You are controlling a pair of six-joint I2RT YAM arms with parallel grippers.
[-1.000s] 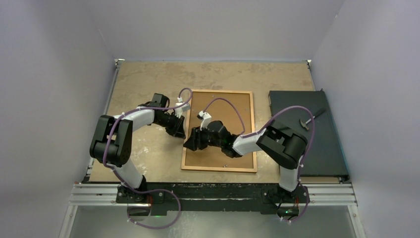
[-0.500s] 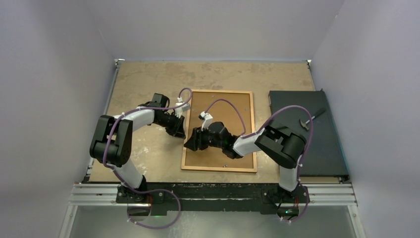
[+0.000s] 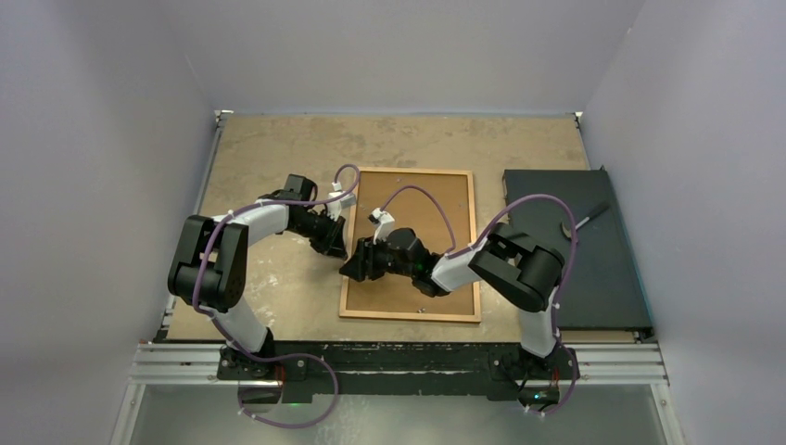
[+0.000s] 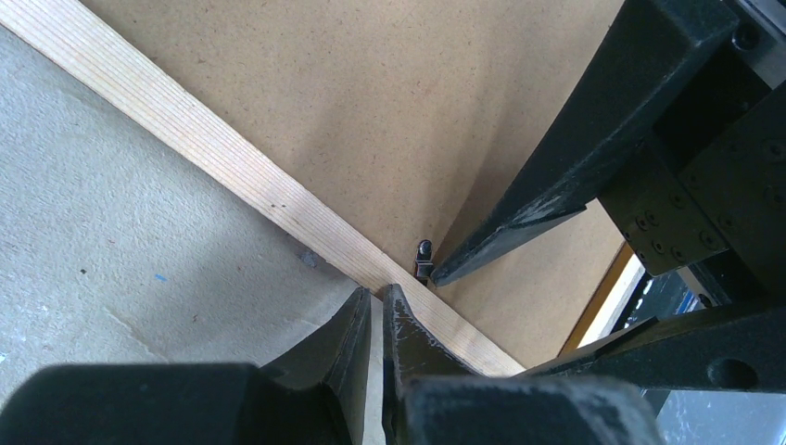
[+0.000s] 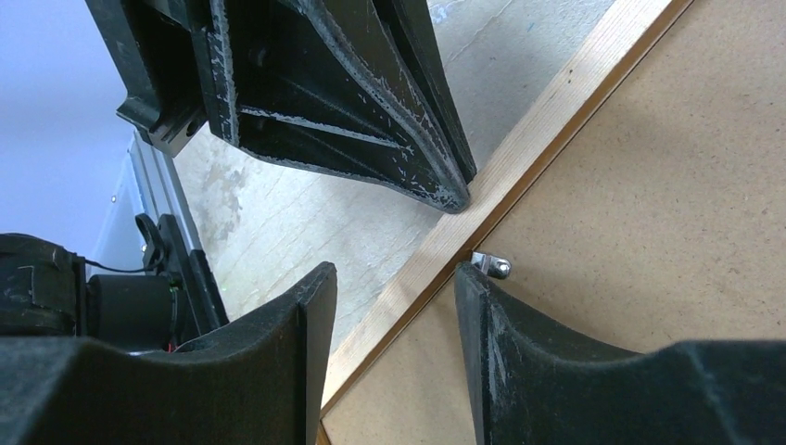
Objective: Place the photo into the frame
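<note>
The frame (image 3: 410,316) lies flat, back up, with the plain brown backing board (image 3: 436,209) inside it. The photo is not in view. My left gripper (image 3: 338,252) is shut, its tips (image 4: 375,295) pressing down on the left rail (image 4: 232,158). My right gripper (image 3: 350,269) is open and straddles the same rail (image 5: 547,130), midpoint (image 5: 394,273). One finger is over the table, the other over the board (image 5: 649,213), touching a small metal clip (image 5: 491,266). The clip also shows in the left wrist view (image 4: 424,260).
A black rectangular slab (image 3: 593,269) lies right of the frame, with a small metal tool (image 3: 593,213) on it. Purple cables loop over both arms. Grey walls enclose the tan table (image 3: 278,148) on three sides.
My right arm has shifted a little to the left, bringing its gripper over the frame's left rail. The left arm and the frame have not moved.
</note>
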